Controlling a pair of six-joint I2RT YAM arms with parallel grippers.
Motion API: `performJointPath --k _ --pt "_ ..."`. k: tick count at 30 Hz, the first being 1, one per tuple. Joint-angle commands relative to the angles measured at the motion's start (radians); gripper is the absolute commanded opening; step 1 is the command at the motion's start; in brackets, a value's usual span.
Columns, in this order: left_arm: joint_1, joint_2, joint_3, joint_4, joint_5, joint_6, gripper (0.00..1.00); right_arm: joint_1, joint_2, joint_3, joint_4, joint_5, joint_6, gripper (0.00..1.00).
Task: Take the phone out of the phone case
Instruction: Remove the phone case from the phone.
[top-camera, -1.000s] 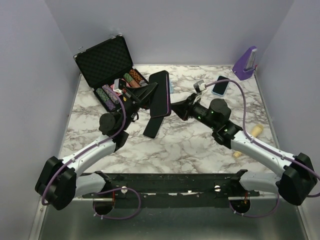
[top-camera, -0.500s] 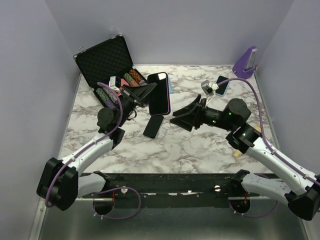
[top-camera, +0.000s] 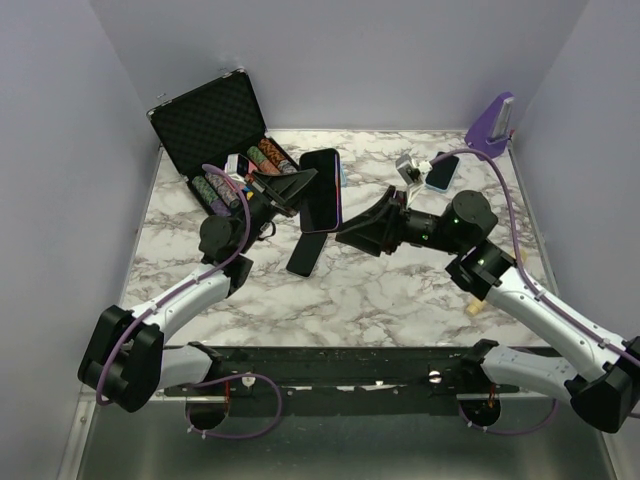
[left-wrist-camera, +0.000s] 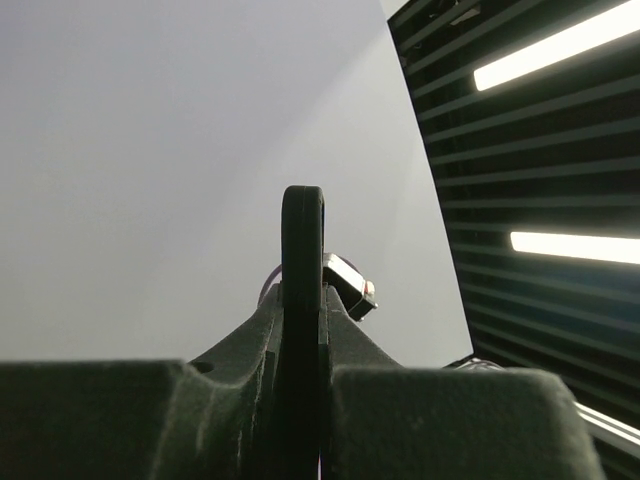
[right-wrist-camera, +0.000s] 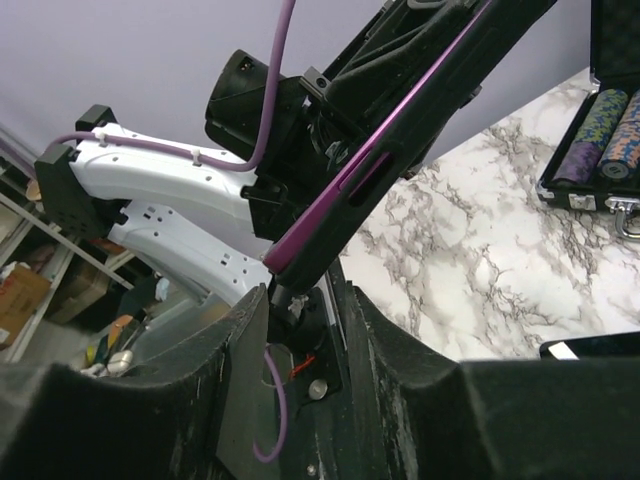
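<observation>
The phone in its purple case (top-camera: 321, 190) is held upright off the table by my left gripper (top-camera: 298, 186), which is shut on its edge. In the left wrist view the phone (left-wrist-camera: 302, 290) shows edge-on, pinched between the fingers. My right gripper (top-camera: 350, 228) is open just right of the phone's lower end. In the right wrist view the purple case (right-wrist-camera: 400, 140) slants down into the gap of my right gripper (right-wrist-camera: 305, 295), with space on both sides. I cannot tell whether it touches a finger.
A second dark phone (top-camera: 307, 253) lies flat under the held one. An open black chip case (top-camera: 215, 125) stands back left. A blue phone (top-camera: 440, 173) and a purple stand (top-camera: 490, 128) are back right. Two small tan pieces (top-camera: 512, 262) lie at the right.
The right arm swung out to the right and its gripper opened, then edged back left toward the phone's lower end. The left gripper kept hold and tilted the phone slightly.
</observation>
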Motion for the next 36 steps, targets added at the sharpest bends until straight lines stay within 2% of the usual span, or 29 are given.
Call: performJointPath --k 1,10,15,19,24,27,30,34,36 --pt "-0.002 -0.018 -0.001 0.1 0.017 -0.033 0.0 0.003 0.021 0.035 0.045 -0.006 0.02 0.42" --pt "-0.014 -0.011 0.001 0.107 0.029 -0.051 0.0 0.005 0.06 0.048 0.059 0.037 0.025 0.34" --pt "-0.014 -0.001 -0.007 0.132 0.017 -0.068 0.0 0.005 0.051 0.019 0.11 -0.031 0.025 0.47" --pt "-0.015 0.011 -0.001 0.143 0.023 -0.074 0.0 0.003 0.037 0.005 0.172 -0.067 0.074 0.49" --pt "-0.017 0.019 0.004 0.155 0.024 -0.09 0.0 0.005 0.035 0.019 0.173 -0.034 0.083 0.49" --pt "-0.019 0.012 0.004 0.153 0.024 -0.093 0.0 0.003 0.046 0.03 0.157 -0.028 0.069 0.41" --pt "-0.022 0.012 0.009 0.164 0.024 -0.109 0.0 0.005 0.051 0.025 0.131 -0.017 0.034 0.27" --pt "-0.023 0.019 0.013 0.179 0.029 -0.151 0.0 0.003 0.035 -0.02 0.171 -0.074 -0.041 0.27" --pt "-0.025 0.025 0.024 0.189 0.044 -0.171 0.0 0.003 0.041 -0.024 0.169 -0.08 -0.072 0.21"
